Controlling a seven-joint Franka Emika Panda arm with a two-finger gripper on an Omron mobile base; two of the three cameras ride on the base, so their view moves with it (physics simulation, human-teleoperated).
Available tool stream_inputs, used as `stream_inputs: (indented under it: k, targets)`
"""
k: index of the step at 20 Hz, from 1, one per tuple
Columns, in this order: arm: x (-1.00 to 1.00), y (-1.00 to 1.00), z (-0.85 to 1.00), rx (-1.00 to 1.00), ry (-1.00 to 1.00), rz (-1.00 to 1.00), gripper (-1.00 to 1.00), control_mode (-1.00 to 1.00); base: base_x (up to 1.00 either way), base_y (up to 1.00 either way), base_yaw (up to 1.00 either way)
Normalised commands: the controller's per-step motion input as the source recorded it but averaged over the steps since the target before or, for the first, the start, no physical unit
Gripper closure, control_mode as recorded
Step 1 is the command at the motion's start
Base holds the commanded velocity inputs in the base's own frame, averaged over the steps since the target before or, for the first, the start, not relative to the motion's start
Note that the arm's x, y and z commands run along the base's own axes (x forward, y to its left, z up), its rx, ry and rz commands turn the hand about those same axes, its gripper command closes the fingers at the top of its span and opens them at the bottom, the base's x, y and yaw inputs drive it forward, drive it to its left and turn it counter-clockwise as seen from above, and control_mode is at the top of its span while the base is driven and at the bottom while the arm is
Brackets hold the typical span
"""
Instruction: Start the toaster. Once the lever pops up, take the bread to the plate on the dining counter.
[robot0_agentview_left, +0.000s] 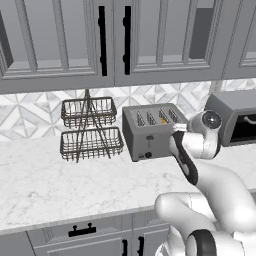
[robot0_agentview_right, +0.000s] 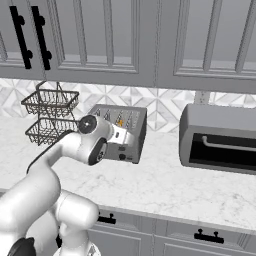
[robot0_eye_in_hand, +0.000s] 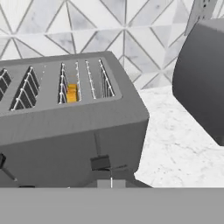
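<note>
My gripper (robot0_eye_in_hand: 111, 183) is squeezed shut with nothing in it, so it can push the lever (robot0_eye_in_hand: 100, 162) on the boxy grey metal toaster (robot0_agentview_left: 150, 131). The golden bread (robot0_eye_in_hand: 71, 93) sits deep in a slot.

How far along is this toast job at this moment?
Done: the bread sits low in a slot of the toaster. In hand: the shut tool is at a front lever. Left: the lever popping up, then carrying the bread to the plate.

White arm outstretched, end effector (robot0_agentview_left: 176, 129) closed.
</note>
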Motion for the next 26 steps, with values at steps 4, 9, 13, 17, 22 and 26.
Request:
stream_inputs:
  k: [4, 9, 13, 17, 22, 26]
  targets:
    - [-0.14, 0.17, 1.00, 0.04, 0.18, 0.00, 1.00, -1.00, 0.00, 0.00, 0.00]
    - [-0.11, 0.55, 0.46, 0.07, 0.33, 0.08, -1.00, -1.00, 0.00, 0.00, 0.00]
    - [0.00, 0.33, 0.00, 0.01, 0.08, 0.05, -1.00, -1.00, 0.00, 0.00, 0.00]
    - [0.00, 0.01, 0.00, 0.00, 0.00, 0.00, -1.00, -1.00, 0.00, 0.00, 0.00]
    - [-0.07, -0.03, 0.00, 0.00, 0.00, 0.00, -1.00, -1.00, 0.00, 0.00, 0.00]
    - [-0.10, -0.12, 0.00, 0.00, 0.00, 0.00, -1.00, -1.00, 0.00, 0.00, 0.00]
